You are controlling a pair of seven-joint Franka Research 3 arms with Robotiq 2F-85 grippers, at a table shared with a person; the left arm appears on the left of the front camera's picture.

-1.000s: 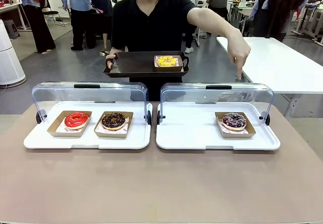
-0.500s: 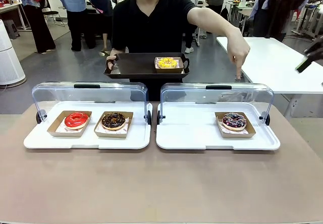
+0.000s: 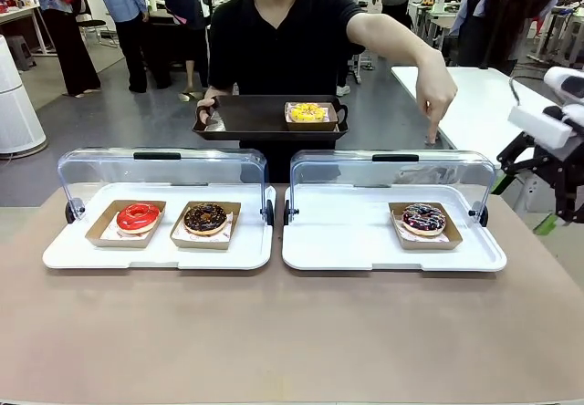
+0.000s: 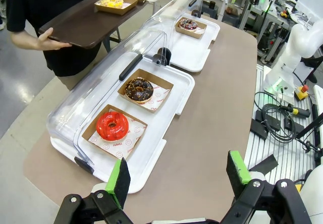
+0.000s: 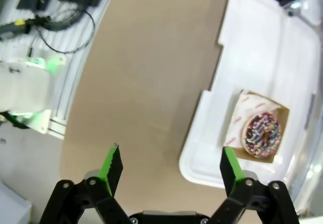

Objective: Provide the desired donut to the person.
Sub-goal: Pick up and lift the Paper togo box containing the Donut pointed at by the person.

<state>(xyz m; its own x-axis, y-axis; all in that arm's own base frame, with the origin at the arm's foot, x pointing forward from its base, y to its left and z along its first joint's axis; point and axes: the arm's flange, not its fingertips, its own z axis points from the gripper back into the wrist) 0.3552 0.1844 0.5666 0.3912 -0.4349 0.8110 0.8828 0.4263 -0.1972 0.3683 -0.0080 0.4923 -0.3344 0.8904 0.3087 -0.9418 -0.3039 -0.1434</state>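
**Two open grippers, one donut pointed out**

Front view: the person (image 3: pixel 274 40) stands across the table, pointing hand (image 3: pixel 438 99) aimed straight down over the sprinkled donut (image 3: pixel 423 218). The other hand holds up a dark serving tray (image 3: pixel 242 124) that carries a yellow donut (image 3: pixel 307 111). The sprinkled donut sits in a brown cardboard tray (image 3: pixel 450 238) on a white display base (image 3: pixel 347 241), with the clear lid raised at the back. The right arm (image 3: pixel 538 124) hangs off the case's right end, above and beside the donut, not touching it.

Right wrist view: the right gripper (image 5: pixel 171 166) looks down with its green pads spread wide and nothing between them. The sprinkled donut lies ahead of the fingers, off toward the right-hand pad. Bare table is directly below.

Left wrist view: the left gripper (image 4: pixel 179 176) is also spread and empty. A red donut (image 4: pixel 112 125) and a chocolate donut (image 4: pixel 139 89) are nearest ahead of it, and the sprinkled one is far ahead.

Handling, as a judgement: the donut is probably light and soft, with icing that smears and sticks. The stiffer cardboard wall looks like the safer place to pinch, gently and level.
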